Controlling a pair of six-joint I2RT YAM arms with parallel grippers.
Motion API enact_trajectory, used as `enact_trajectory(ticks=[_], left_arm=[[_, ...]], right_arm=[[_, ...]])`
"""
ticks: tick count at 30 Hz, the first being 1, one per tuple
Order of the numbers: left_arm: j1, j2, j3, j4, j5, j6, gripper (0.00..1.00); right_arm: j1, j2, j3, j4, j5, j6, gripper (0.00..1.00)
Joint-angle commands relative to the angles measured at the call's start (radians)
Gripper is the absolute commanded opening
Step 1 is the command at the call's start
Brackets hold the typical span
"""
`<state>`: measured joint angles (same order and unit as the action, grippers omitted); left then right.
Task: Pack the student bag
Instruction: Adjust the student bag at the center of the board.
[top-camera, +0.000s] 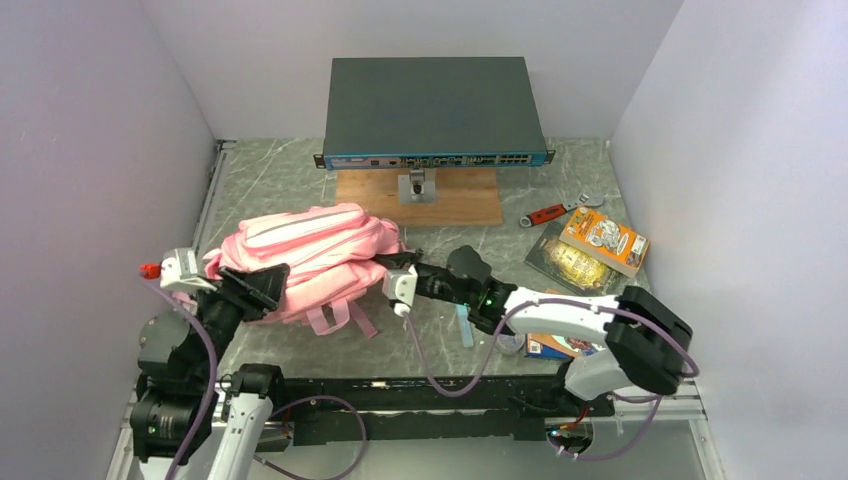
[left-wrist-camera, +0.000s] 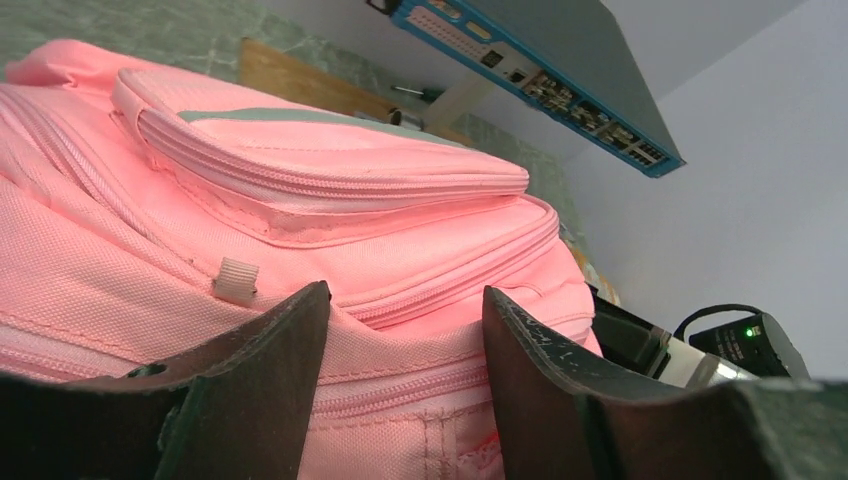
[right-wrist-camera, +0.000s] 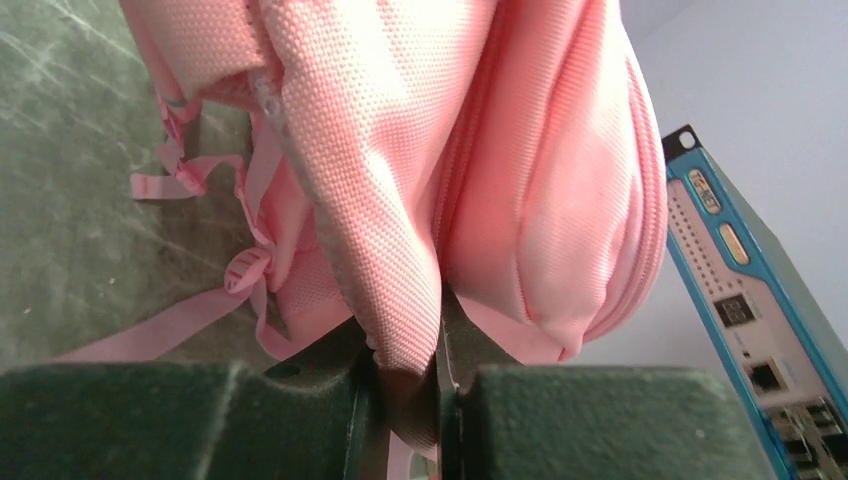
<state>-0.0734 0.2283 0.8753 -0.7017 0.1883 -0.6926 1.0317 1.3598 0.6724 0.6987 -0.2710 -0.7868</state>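
The student bag (top-camera: 315, 262) lies lengthwise left to right: the right claw (right-wrist-camera: 408, 350) pinches a fold at its right end, the left claw (left-wrist-camera: 405, 310) stands spread at its left.

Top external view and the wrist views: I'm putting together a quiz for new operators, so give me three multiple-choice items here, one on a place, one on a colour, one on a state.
1. Where is the network switch?
A. At the near edge, between the arm bases.
B. At the far side of the table, over the wooden board.
C. Against the left wall.

2. What colour is the student bag?
A. Light pink.
B. Blue.
C. Green.

3. What is the right end effector doing?
A. Hanging wide open over bare table.
B. Holding a pen.
C. Pinching a fold of the bag's fabric.

Answers: 1 B, the top view shows it by the back wall; 2 A, every view shows pink fabric; 3 C, the right wrist view shows fabric caught between its closed jaws.
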Motion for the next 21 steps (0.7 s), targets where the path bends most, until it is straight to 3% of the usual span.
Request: enact_trajectory(ticks=[1,4,7,10,13,16,17,18,19,21], left_arm=[[-0.005,-0.027,0.073,-0.297,-0.110,0.007,0.61],[-0.005,-0.062,0.052,-0.328,-0.112,-0.023,0.60],[-0.005,-0.092,0.006,-0.312,-0.083,-0.046,0.66],[-0.005,-0.083,-0.057,-0.285,-0.026,-0.066,0.67],[-0.005,-0.076,-0.168,-0.147,0.097,-0.097,0.74],[-0.005,-0.060,-0.291,0.026,0.208,-0.161,0.81],[-0.005,-0.048,-0.310,0.064,0.229,-0.173,0.82],[-0.005,-0.036,-0.322,0.092,0.246,-0.180,0.84],[-0.005,-0.022,-0.326,0.110,0.258,-0.180,0.87],[-0.005,0.000,-0.306,0.109,0.261,-0.152,0.91]], right_arm=[[-0.025,0.163,0.154,0.012,-0.089,0.023,0.13],[-0.027,0.296,0.275,0.060,-0.110,-0.028,0.11],[-0.036,0.349,0.378,0.000,-0.078,-0.064,0.13],[-0.076,0.316,0.334,-0.030,-0.063,-0.036,0.18],[-0.114,0.232,0.204,-0.072,-0.034,-0.007,0.28],[-0.125,0.131,0.063,-0.105,0.037,0.027,0.47],[-0.125,0.100,0.024,-0.121,0.058,0.052,0.62],[-0.125,0.072,-0.015,-0.127,0.086,0.087,0.92],[-0.125,0.044,-0.045,-0.133,0.117,0.136,0.99],[-0.118,-0.017,-0.087,-0.190,0.135,0.244,1.00]])
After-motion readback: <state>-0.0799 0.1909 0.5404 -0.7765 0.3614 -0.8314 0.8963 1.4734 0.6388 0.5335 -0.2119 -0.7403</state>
